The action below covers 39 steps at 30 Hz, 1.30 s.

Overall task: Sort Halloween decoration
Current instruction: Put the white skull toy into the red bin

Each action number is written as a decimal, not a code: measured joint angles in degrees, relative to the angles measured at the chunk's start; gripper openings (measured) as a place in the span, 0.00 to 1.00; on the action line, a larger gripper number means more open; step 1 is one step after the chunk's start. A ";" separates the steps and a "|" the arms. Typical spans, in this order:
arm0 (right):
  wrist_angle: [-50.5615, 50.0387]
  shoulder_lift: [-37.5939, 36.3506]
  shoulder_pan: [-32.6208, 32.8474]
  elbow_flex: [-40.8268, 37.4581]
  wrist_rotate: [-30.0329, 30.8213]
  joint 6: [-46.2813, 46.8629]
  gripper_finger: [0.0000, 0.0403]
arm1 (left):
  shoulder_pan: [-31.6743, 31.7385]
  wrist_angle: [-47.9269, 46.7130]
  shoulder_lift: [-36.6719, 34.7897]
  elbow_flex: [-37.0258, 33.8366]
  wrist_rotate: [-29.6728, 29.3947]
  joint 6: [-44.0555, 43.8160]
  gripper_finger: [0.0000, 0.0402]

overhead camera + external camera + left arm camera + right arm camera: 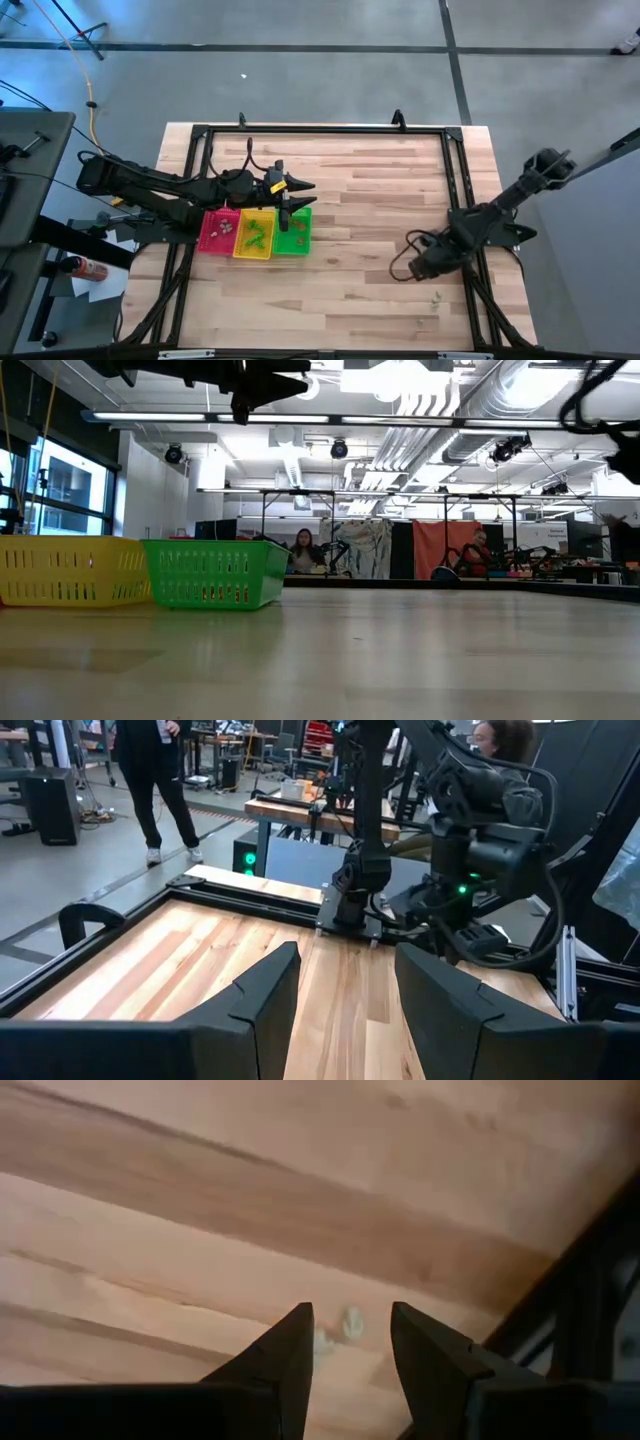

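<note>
I see trinkets (254,232) lying in the red tray (208,240), yellow tray (250,250) and green tray (298,243) at table left. Two pale trinkets (350,1323) lie loose near the right edge, under my right gripper (347,1338), fingers apart, holding nothing. Left gripper (292,198) hangs above the green tray, open, empty.

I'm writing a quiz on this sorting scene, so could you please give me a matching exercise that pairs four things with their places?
Things:
1. green tray
2. red tray
3. left gripper
4. right gripper

Places:
a. low at the table's right edge, over pale trinkets
b. the row's left end
c. above the trays, fingers apart
d. the row's right end, beside the yellow tray

Pairs: 1-d, 2-b, 3-c, 4-a
</note>
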 joint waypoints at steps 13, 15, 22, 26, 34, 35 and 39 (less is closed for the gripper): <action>7.06 1.58 11.02 -1.82 -0.92 21.72 0.32 | 0.00 -0.05 0.00 0.00 0.02 0.04 0.39; 7.84 3.06 11.92 -1.82 -0.92 23.64 0.32 | 0.00 -0.07 0.00 0.00 0.02 0.04 0.39; 13.69 10.32 12.70 -1.82 -0.99 23.54 0.32 | 0.00 -0.09 0.00 0.00 0.02 0.04 0.39; 14.24 13.74 12.67 -1.82 -1.33 23.57 0.32 | 0.00 -0.09 0.00 0.00 0.02 0.02 0.39; 15.88 16.26 12.67 -1.69 -2.61 23.59 0.32 | 0.00 -0.09 0.00 0.00 0.02 -1.46 0.39; 15.86 16.33 12.67 -1.69 -2.61 23.60 0.32 | 0.00 -0.11 0.00 0.00 0.02 -1.44 0.39; 15.42 16.57 12.67 -1.62 -2.56 22.40 0.32 | 0.00 -0.11 0.00 0.00 0.02 -1.46 0.39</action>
